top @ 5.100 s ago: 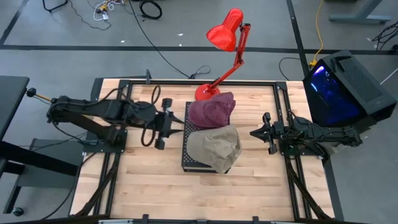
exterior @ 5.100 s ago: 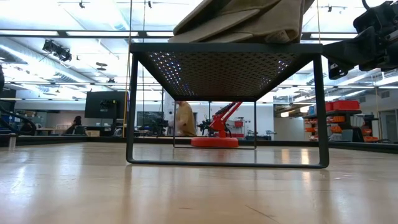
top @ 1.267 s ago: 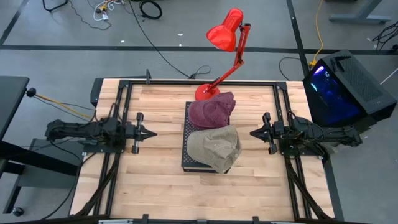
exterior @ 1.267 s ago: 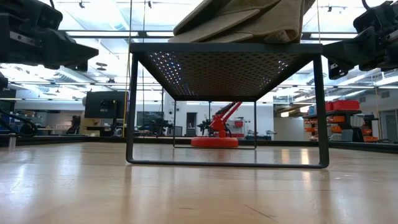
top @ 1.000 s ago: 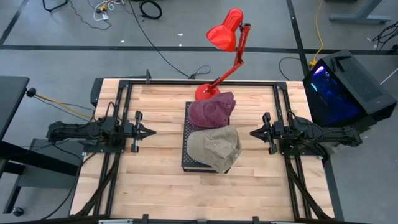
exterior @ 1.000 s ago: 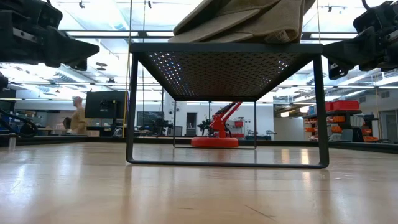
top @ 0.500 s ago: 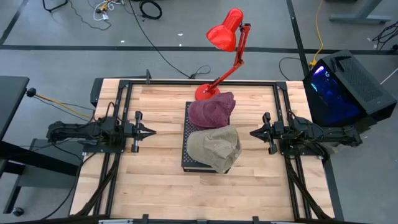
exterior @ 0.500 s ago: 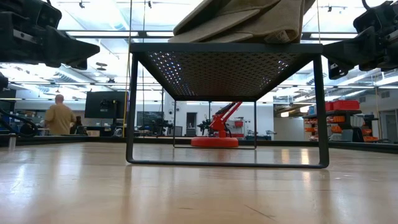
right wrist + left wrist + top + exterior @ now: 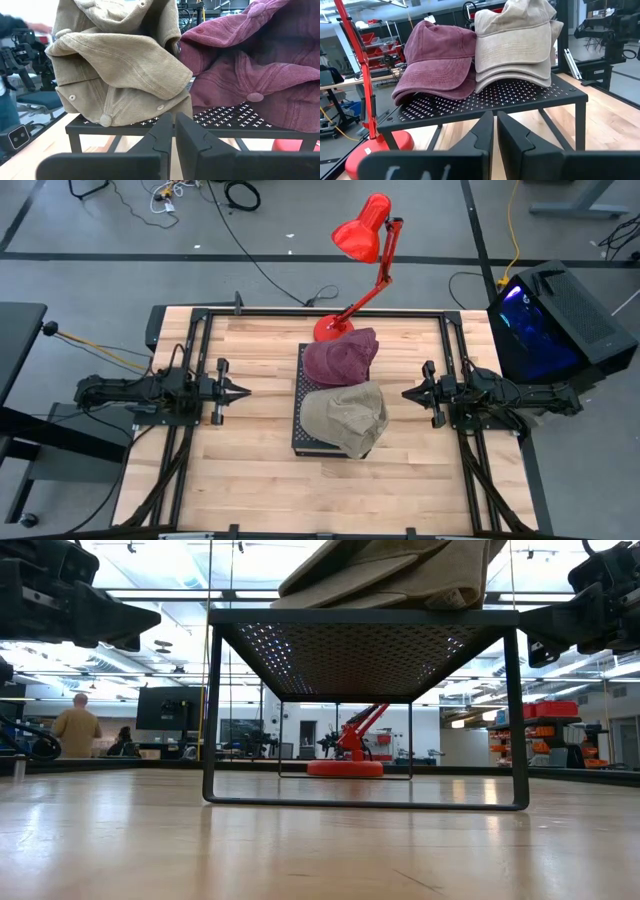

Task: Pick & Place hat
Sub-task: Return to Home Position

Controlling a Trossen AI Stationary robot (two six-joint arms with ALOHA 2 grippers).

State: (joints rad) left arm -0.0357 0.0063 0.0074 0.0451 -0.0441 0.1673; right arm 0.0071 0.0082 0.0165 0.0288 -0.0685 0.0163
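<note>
On the black perforated metal shelf (image 9: 298, 420): stacked tan cotton caps (image 9: 345, 418) just beside stacked maroon cotton caps (image 9: 340, 360). Flanking, well clear: left gripper (image 9: 243, 391) and right gripper (image 9: 405, 394), fingers pressed together, empty.

Table (image 9: 250, 470) is light wood planks, smooth with a soft sheen; shelf (image 9: 520, 95) is matt black perforated metal. The 2 cap piles are soft washed cloth: red caps (image 9: 437, 60) faded and slightly fuzzy, tan caps (image 9: 515, 45) finely ribbed with visible stitching. Lamp (image 9: 362, 230) is glossy red, metal-looking.
</note>
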